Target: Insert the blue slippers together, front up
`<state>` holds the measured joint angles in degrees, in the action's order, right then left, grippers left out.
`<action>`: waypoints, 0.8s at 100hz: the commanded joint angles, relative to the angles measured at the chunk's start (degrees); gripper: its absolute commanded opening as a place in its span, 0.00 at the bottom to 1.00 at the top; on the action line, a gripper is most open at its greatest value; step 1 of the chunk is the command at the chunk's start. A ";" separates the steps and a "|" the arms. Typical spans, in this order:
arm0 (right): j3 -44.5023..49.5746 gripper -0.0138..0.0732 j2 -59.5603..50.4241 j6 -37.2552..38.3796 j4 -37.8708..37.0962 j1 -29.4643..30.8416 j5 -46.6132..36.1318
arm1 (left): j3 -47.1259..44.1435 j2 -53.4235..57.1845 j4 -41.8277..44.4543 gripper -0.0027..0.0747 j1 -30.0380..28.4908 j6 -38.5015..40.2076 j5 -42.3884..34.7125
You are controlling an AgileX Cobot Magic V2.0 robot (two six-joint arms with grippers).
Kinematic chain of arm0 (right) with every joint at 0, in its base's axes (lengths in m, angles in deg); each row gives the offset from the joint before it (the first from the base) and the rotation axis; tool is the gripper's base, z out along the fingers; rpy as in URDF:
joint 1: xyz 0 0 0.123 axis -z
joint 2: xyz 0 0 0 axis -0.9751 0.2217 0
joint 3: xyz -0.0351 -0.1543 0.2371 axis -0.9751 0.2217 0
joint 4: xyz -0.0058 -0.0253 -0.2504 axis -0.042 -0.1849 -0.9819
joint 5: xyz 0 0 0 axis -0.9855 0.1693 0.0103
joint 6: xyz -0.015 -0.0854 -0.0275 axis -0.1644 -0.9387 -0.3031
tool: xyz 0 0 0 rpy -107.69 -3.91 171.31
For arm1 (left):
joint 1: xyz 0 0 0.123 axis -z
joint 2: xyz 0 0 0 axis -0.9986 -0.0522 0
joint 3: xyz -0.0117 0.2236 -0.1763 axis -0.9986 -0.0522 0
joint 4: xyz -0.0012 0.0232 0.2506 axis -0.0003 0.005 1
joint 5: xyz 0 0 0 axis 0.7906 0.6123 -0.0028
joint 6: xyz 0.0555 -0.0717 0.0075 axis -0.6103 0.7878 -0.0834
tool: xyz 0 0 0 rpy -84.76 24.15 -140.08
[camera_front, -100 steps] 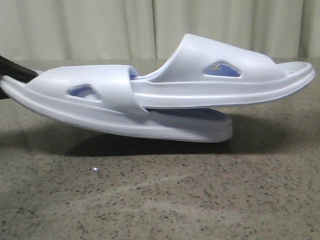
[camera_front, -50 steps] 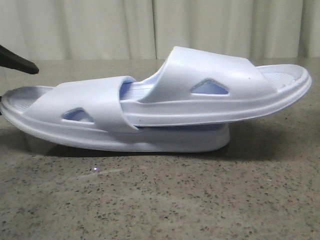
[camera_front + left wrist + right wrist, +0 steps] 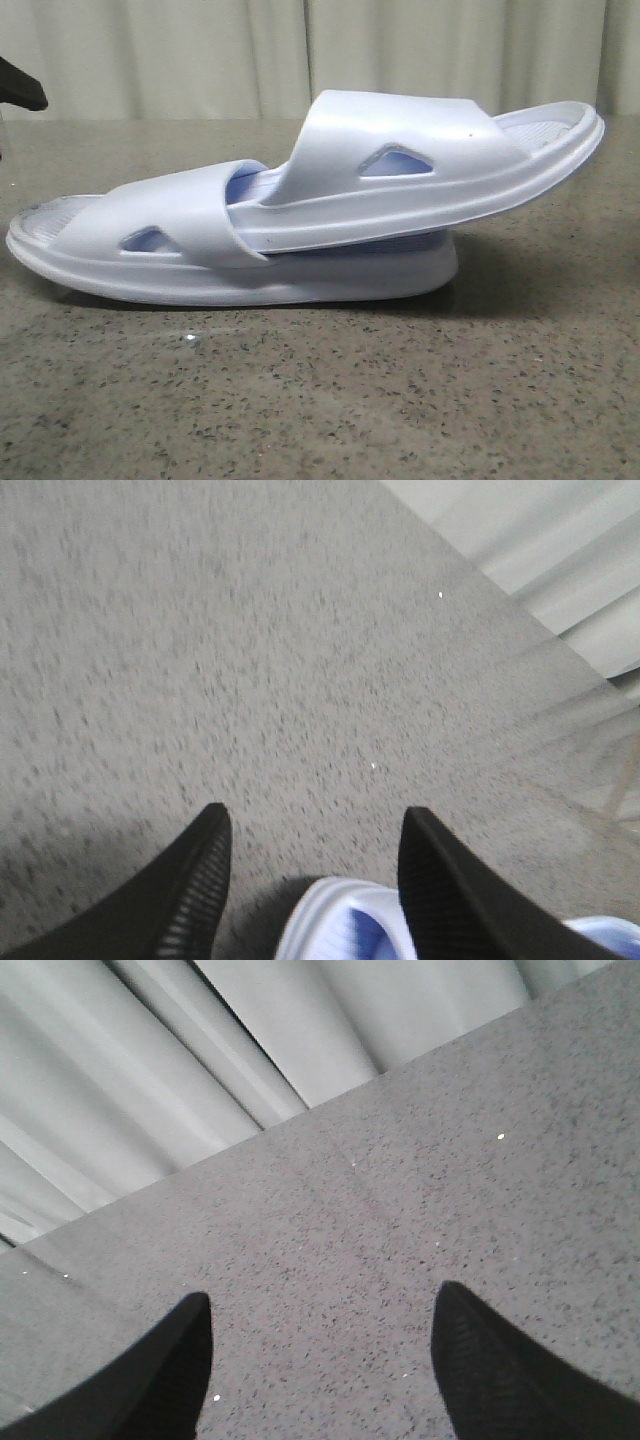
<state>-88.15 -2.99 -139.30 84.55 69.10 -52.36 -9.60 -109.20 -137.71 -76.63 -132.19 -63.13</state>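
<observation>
The blue slippers lie nested on the speckled table in the front view. The lower slipper [image 3: 170, 235] rests flat, and the upper slipper [image 3: 400, 150] has one end pushed under the lower one's strap while its right end tilts up. A black part of my left gripper [image 3: 18, 90] shows at the far left edge, above and clear of the slippers. In the left wrist view that gripper [image 3: 316, 813] is open, with the rounded end of a slipper [image 3: 345, 925] low between its fingers and untouched. My right gripper [image 3: 323, 1294] is open over bare table.
The grey speckled tabletop [image 3: 320, 400] runs in front of and around the slippers. A pale pleated curtain [image 3: 300, 50] hangs behind the table's far edge, and it also shows as the curtain [image 3: 200, 1060] in the right wrist view.
The left end of the nested pair came down onto the table. My left gripper let go of the lower slipper and moved up and left. The upper slipper's right end tilted higher.
</observation>
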 commanded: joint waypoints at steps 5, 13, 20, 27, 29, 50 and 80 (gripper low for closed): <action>-1.73 0.62 -2.47 -5.78 -1.08 0.05 -3.47 | 2.21 4.98 -3.40 0.47 0.46 -6.10 -2.63; -1.73 0.62 -4.82 -8.01 -3.68 0.05 -4.69 | 2.21 9.15 -1.47 0.47 0.46 -9.21 -5.71; -1.73 0.62 -7.34 -9.16 -6.90 0.05 -5.25 | 2.21 12.74 1.25 0.47 0.46 -10.32 -8.75; -1.73 0.62 -10.05 -9.63 -10.66 0.05 -5.36 | 2.10 16.72 4.69 0.47 0.46 -10.32 -10.80; -1.73 0.62 -10.90 -9.63 -11.79 0.05 -5.36 | 2.10 17.91 5.85 0.47 0.46 -10.32 -11.21; -1.73 0.62 -19.38 -9.63 -19.31 0.05 -5.14 | 1.00 29.36 13.78 0.47 0.46 -10.32 -13.36; 4.61 0.62 -28.33 -9.63 -25.66 0.05 -5.77 | -9.11 41.24 17.92 0.47 0.46 -10.32 -16.25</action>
<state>-84.79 -29.72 -148.01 61.12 69.10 -55.96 -17.32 -70.33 -121.08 -76.63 -142.37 -78.09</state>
